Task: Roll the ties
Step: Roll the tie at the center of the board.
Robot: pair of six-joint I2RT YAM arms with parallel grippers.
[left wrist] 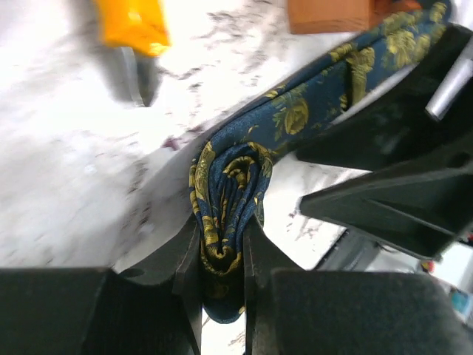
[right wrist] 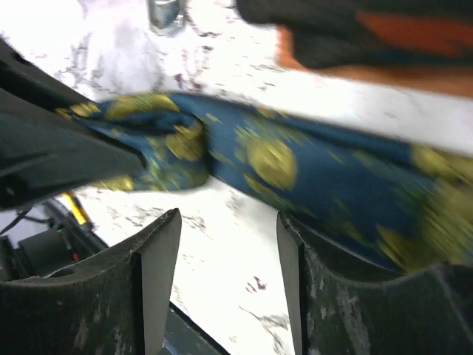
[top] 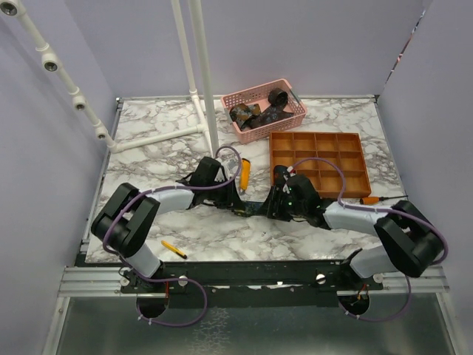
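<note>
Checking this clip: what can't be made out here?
- Top view: the tie mostly hidden under left arm and right arm.
- Left wrist view: its far end cut off top right.
- Right wrist view: print blurred; length runs off the right edge.
- Top view: pink basket contents too small to count.

A navy tie (left wrist: pixel 295 118) with yellow floral print stretches across the marble surface (top: pixel 214 237) — one end wound into a small coil. Other dark ties (top: pixel 259 112) — one coiled — sit heaped in the pink basket (top: pixel 275 127).
</note>
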